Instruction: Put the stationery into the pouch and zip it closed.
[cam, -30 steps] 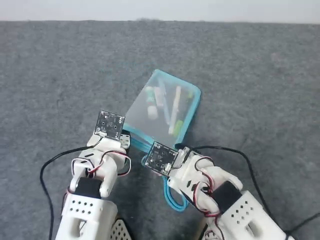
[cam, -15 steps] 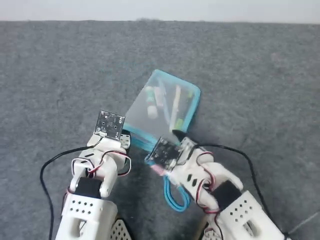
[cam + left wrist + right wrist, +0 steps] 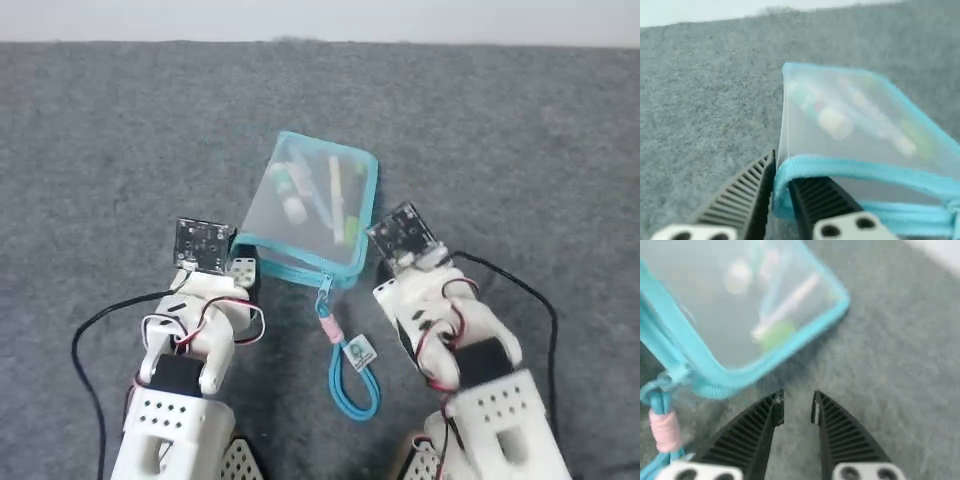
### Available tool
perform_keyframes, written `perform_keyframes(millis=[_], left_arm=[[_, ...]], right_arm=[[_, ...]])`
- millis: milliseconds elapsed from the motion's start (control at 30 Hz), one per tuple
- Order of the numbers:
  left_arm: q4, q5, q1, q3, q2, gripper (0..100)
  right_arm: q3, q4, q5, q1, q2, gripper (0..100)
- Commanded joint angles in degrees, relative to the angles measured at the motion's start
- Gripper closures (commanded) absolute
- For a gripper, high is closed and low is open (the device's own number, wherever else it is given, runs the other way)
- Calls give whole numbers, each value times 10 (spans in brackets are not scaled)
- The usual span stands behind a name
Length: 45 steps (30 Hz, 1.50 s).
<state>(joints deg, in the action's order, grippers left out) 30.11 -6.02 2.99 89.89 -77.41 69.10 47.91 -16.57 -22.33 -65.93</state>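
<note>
The translucent pouch with teal trim is held up off the grey table at its near-left corner, several pens and markers inside it. Its zip pull sits at the near edge, trailing a pink tag and a teal cord loop. My left gripper is shut on the pouch's near-left corner; the left wrist view has its fingers pinching the teal edge of the pouch. My right gripper stands just off the near-right corner, open and holding nothing. In the right wrist view that gripper hovers over bare table beside the pouch.
Grey felt table spreads on all sides with free room. Black cables run from both arms near the front edge. A pale wall edge runs along the back.
My right gripper let go of the zip pull and swung right, off the pouch. The pouch turned and shifted left; the tag and cord now lie on the table. The left arm barely moved.
</note>
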Motion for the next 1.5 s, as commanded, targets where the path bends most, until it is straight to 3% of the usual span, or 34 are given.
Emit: perform_keyframes(millis=[0,200,400,567,633,767,867,1033,1200,1300,1467], left_arm=[[-30,-32,-8,-22,-9,989],[-32,-36,-77,-22,-9,989],[-31,-34,-82,-22,-9,989],[-31,-33,-79,-22,-9,989],[-31,-33,-79,-22,-9,989],[-32,-33,-78,-22,-9,989],[-32,-33,-78,-22,-9,989],[-30,-32,-78,-21,-9,989],[-29,-32,-78,-20,-9,989],[-29,-32,-78,-20,-9,989],[-29,-32,-77,-20,-9,989]], right_arm=[[-62,-10,8,6,95,883],[-115,41,12,-20,189,883],[-115,90,13,-178,141,894],[-88,33,31,-300,86,987],[-65,-7,36,-296,102,939],[-61,-72,76,-294,167,749],[-69,-126,105,-292,226,710],[-98,-203,108,-291,311,764],[-134,-211,108,-260,327,898],[-163,-182,107,-255,315,998],[-243,-87,96,-283,321,991]])
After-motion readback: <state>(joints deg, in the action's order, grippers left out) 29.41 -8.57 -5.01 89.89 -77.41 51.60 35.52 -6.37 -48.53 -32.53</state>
